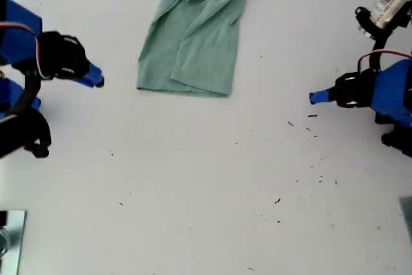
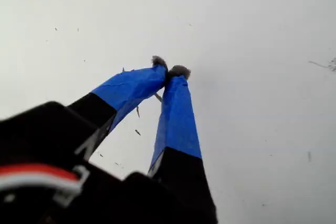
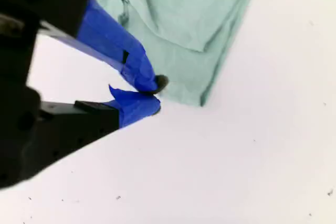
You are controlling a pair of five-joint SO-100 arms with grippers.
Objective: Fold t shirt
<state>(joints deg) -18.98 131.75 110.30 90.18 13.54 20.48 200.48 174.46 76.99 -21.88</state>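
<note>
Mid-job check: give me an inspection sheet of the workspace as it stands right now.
Surface: white table, bare apart from the items below.
Job's things: t shirt, pale green, wrinkled, partly folded lengthwise, running off the exterior view's top edge.
Clutter: small dark specks scattered towards the exterior view's lower right.
Claws: my first claw shut, empty, over bare table at the exterior view's right; my second claw shut, empty, just off the shirt's hem corner, apart from the cloth.
Cables: red wire looped over the first arm; red and white wire on the second arm; neither reaches the shirt.
Surroundings: shiny object at the exterior view's lower left corner, unidentified.
</note>
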